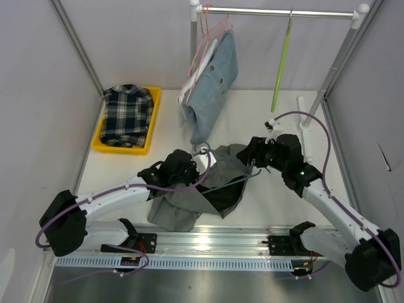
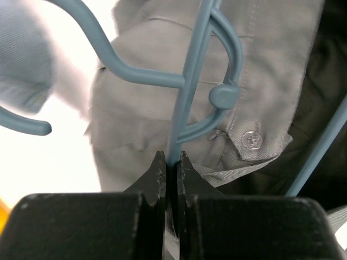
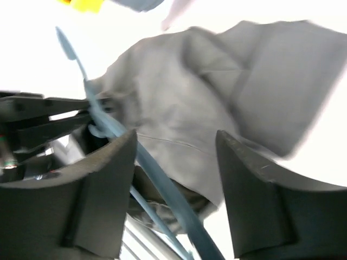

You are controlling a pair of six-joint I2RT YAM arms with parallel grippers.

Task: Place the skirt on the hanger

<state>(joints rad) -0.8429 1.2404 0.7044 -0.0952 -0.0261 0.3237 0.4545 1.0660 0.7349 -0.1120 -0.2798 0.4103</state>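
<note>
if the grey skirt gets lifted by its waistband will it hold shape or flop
Probably floppy: the skirt lies crumpled in soft folds. Likely light for its size, since the cloth looks thin. It may slide along the smooth, thin hanger.

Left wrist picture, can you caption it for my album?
Left tool shut on the hanger, with the skirt behind.

Grey skirt, blue hanger, yellow tray holding dark plaid shirt.
</note>
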